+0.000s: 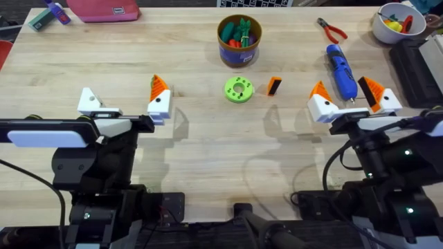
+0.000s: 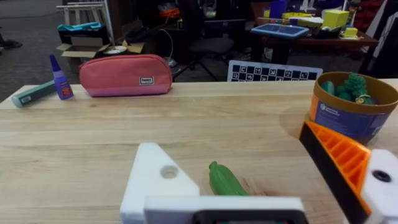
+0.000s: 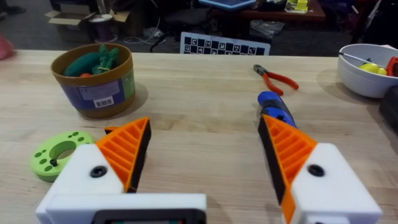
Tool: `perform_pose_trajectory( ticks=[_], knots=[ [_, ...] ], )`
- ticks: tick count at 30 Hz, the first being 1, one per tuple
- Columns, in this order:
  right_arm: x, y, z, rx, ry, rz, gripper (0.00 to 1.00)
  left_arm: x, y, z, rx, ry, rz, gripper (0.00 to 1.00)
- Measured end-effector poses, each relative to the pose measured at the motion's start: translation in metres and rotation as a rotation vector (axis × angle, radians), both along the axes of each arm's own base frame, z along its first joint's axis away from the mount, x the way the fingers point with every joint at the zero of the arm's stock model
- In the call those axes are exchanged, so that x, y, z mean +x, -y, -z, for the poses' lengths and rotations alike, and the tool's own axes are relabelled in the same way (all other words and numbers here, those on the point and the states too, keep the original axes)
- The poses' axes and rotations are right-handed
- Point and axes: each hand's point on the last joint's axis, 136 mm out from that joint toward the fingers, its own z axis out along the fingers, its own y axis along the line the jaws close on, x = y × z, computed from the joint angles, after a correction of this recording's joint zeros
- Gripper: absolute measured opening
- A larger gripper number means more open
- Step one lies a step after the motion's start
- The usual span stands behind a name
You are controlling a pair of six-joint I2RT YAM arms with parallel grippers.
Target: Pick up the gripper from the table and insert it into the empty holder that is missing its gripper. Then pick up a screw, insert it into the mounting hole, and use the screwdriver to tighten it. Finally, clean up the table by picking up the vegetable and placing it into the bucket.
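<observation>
With both arms parked at the near table edge, the left gripper point(image 1: 123, 102) stands wide open, nothing held: one finger is the holder point(image 1: 88, 101), a bare white plastic mount with a screw hole, the other a white mount with a ribbed orange wedge point(image 1: 158, 87). In the left wrist view the vegetable point(image 2: 225, 180), smooth dark green and elongated, lies on the wood just beyond the holder. Right gripper point(image 1: 354, 98) is also wide open and empty, both white mounts carrying ribbed orange wedges with black faces. Mid-table: the loose gripper point(image 1: 274, 86), a small orange wedge with a black face, sits just beside a flat lime-green disc point(image 1: 239, 89) with holes. The screwdriver point(image 1: 341, 70), blue and pen-shaped, lies beyond the right gripper, bit toward it. Farther back, the bucket point(image 1: 239, 40), a round tub with an orange-yellow rim, holds toy veg. Red-handled pliers point(image 1: 331, 29), a white bowl point(image 1: 396, 24) and a pink pouch point(image 1: 104, 10) sit at the far edge.
</observation>
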Motion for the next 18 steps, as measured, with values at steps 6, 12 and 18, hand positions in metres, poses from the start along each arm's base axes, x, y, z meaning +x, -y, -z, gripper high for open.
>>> perform_pose_trajectory(
  ticks=[6, 12, 18],
  knots=[
    [0.0, 0.0, 0.0, 0.0, -0.001, 0.0, 0.994, 0.0, -0.001, -0.001, 0.0, 0.003, -0.003, 0.988],
    [0.001, 0.0, -0.03, 0.005, 0.121, 0.0, 0.994, -0.001, -0.005, -0.029, 0.012, 0.112, -0.032, 0.985],
    [-0.005, 0.0, -0.069, 0.041, 0.221, -0.001, 0.994, -0.008, -0.017, -0.055, 0.033, 0.081, -0.1, 0.985]
  ],
)
